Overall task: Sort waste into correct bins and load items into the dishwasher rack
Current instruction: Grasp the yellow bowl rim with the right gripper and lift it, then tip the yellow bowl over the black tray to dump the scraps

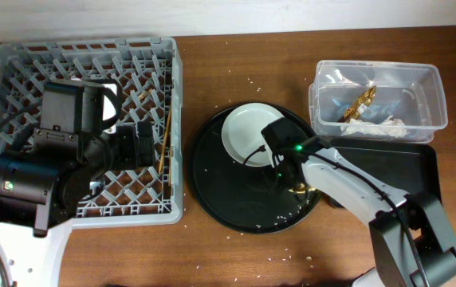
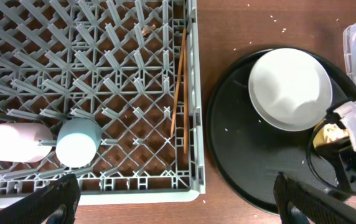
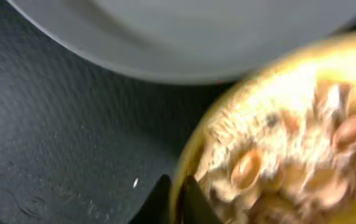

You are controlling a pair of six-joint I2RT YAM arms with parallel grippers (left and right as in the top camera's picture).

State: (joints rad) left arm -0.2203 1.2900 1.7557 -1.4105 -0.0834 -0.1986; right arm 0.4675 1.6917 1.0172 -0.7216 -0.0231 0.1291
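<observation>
Yellow bowl (image 3: 193, 152) fills the right wrist view, heaped with beige-brown food scraps (image 3: 290, 149), and the right gripper (image 3: 177, 198) has its two dark fingertips pinched on the bowl's rim, one inside and one outside. The bowl sits on the large round black tray (image 3: 53, 143), just beside the pale plate (image 3: 184, 37), which lies on that same tray. Out to the right, the clear tub (image 1: 437, 96) holds the brown-gold snack wrapper (image 1: 361, 102) and the crumpled white napkin (image 1: 381, 126), and the shallow black rectangular tray (image 1: 407, 171) lies right against the tub's near side. Over on the left, the grey dishwasher rack (image 2: 193, 124) carries the pink cup (image 2: 13, 142) and the blue cup (image 2: 78, 142) side by side on their sides, with the chopsticks (image 2: 179, 87) lying along its right edge. The left gripper (image 2: 177, 183) hovers above the rack, fingers spread wide, gripping nothing.
</observation>
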